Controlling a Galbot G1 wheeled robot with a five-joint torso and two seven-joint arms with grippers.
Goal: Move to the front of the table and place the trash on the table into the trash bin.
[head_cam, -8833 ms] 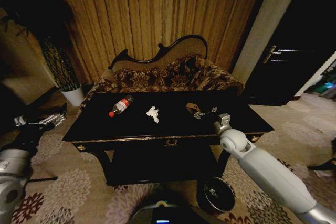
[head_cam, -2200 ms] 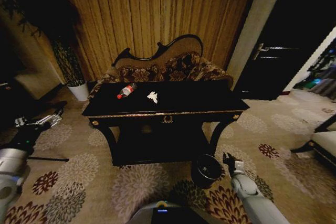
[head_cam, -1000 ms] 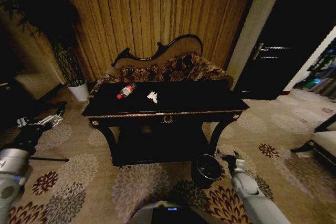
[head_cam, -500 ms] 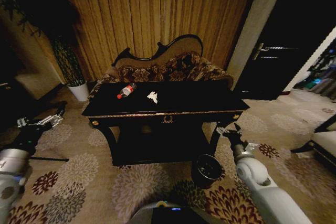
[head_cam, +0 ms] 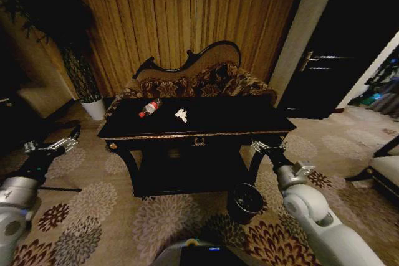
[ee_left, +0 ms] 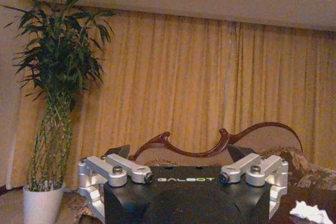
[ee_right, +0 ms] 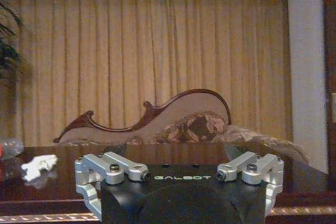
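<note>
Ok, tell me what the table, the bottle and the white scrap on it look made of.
Table: glossy black lacquered wood, probably; it mirrors the room, with gold trim. Bottle: clear plastic, red label. White scrap: crumpled paper or tissue, judging by its creases.

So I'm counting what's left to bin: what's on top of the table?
On the table: a bottle and crumpled paper, both toward its left end. The glossy black top is dim, so small dark wrappers can't be ruled out.

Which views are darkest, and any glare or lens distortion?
Head view: dim with dark corners, wide-angle bowing, and the table top near black beside the crumpled paper. Right wrist view: brighter, and the glossy top mirrors the curtain. Left wrist view: evenly lit, warm cast, no glare.
</note>
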